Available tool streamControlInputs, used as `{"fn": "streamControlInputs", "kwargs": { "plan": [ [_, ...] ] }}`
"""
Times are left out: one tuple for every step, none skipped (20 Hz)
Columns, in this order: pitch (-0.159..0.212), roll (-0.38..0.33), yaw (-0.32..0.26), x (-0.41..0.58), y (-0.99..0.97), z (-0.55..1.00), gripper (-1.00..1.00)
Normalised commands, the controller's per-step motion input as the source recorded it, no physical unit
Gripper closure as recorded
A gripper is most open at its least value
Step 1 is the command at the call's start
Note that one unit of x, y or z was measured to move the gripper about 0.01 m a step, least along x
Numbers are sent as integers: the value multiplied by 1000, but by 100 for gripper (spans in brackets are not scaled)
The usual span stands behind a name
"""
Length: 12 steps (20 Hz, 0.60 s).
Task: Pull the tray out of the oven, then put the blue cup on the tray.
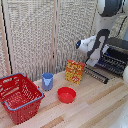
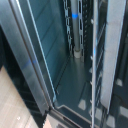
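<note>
The oven [image 1: 119, 46] stands at the exterior view's right edge on the wooden table, its drop-down door [image 1: 97, 75] lowered. Dark parallel bars of the tray [image 1: 113, 64] show at the oven's mouth. My gripper [image 1: 93, 62] hangs at the front of the tray, and its fingers are too unclear to make out. The wrist view is very close on thin metal bars of the tray [image 2: 95, 65] and a glossy dark oven panel [image 2: 50, 55], with no fingertips showing. The blue cup [image 1: 47, 80] stands upright on the table, far to the left of the oven.
A red basket [image 1: 19, 97] sits at the table's front left. A red bowl [image 1: 66, 94] lies in front of the cup and to its right. A yellow-orange box [image 1: 75, 71] stands between the cup and the oven door. A slatted screen [image 1: 45, 30] backs the table.
</note>
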Motion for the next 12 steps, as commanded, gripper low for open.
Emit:
{"fn": "streamControlInputs", "kwargs": {
  "plan": [
    [18, 27, 0, 0, -220, 0, 100],
    [17, 0, 0, 6, -123, 0, 100],
    [3, 0, 0, 0, -111, 0, 100],
    [0, 0, -2, 6, -120, 0, 100],
    [0, 0, -13, 0, -134, 3, 100],
    [0, 0, -39, 11, -169, 29, 100],
    [0, 0, -38, 0, -163, 37, 100],
    [0, 17, -46, 0, -163, 51, 100],
    [0, 32, -59, 0, -166, 0, 100],
    [0, 13, -55, 0, -120, 0, 100],
    [0, 4, -60, 20, -89, 0, 100],
    [0, 0, -38, 26, -29, 0, 100]
  ]
}}
